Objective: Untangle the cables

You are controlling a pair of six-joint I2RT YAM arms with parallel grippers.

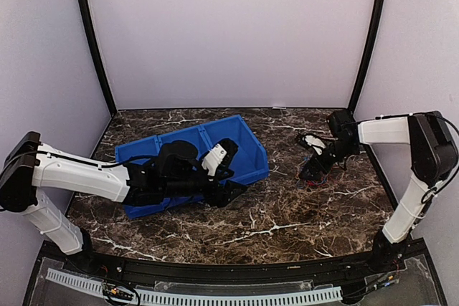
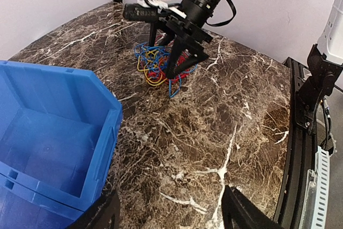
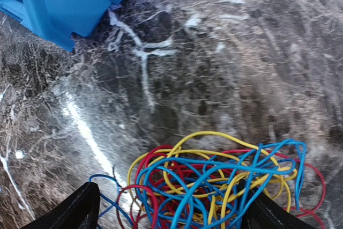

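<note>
The red, blue and yellow cables (image 3: pixel 214 186) lie in one tangled bunch on the tabletop (image 1: pixel 287 220), apart from the blue bin (image 1: pixel 247 141). The right jaws stand released around this bunch; the left jaws, also released, hold nothing.

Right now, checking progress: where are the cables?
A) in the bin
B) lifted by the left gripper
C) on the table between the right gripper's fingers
C: the cables lie bunched on the table, with the open right gripper straddling them.
</note>
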